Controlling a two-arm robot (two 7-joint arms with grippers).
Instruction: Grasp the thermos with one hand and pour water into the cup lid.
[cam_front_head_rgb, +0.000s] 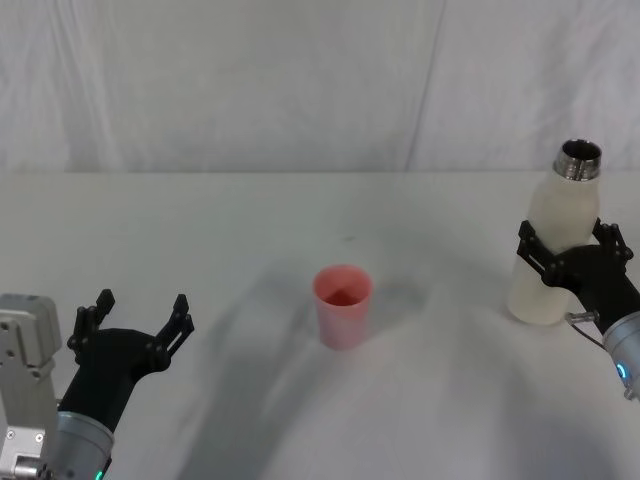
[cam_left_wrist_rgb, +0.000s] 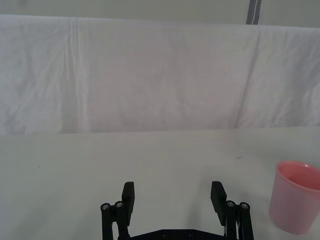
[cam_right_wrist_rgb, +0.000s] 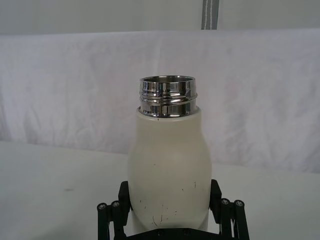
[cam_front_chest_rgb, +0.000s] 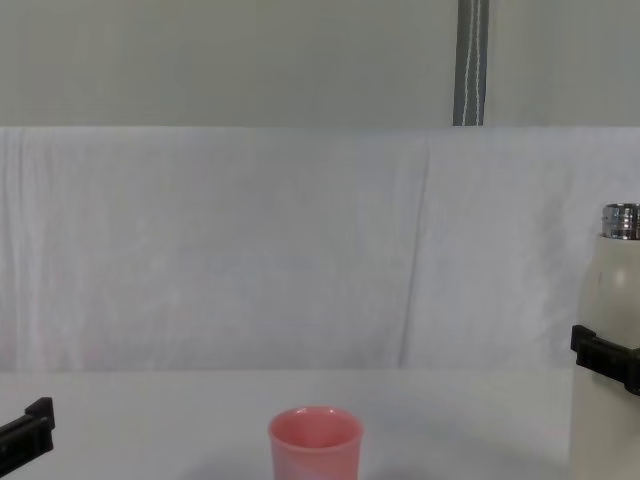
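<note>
**A:** Start nearest the robot. What are the arms doing?

**B:** The left gripper (cam_front_head_rgb: 140, 320) hangs low over the table (cam_front_head_rgb: 250, 220) at the near left, fingers spread wide with nothing between them. It looks parked. The right gripper (cam_front_head_rgb: 572, 248) is at the right, its fingers set against either side of the thermos (cam_front_head_rgb: 555, 245) around mid-body. From the right wrist view the pads sit tight on the walls, so I'd call it a firm clasp.

**A:** And the thermos itself?

**B:** Upright on the table at the right, base seemingly down on the cloth. The cap is off: the silver threaded neck (cam_right_wrist_rgb: 167, 96) is open. The walls hide whatever is inside, so I can't tell how full it is.

**A:** The cup?

**B:** The cup (cam_front_head_rgb: 343, 305) stands upright in the middle of the table, well apart from both grippers, mouth up. I see its pink floor and no clear sign of water, though a thin layer would be hard to make out.

**A:** So which step is this?

**B:** My reading: the grasp is made, the pour not yet begun. Next would be lifting the thermos, carrying it left until the neck is above the cup, then tilting slowly. The cup is small and light, so a quick tilt could overshoot its rim.

**A:** Beyond that?

**B:** A draped white backdrop (cam_front_chest_rgb: 250, 250).
</note>
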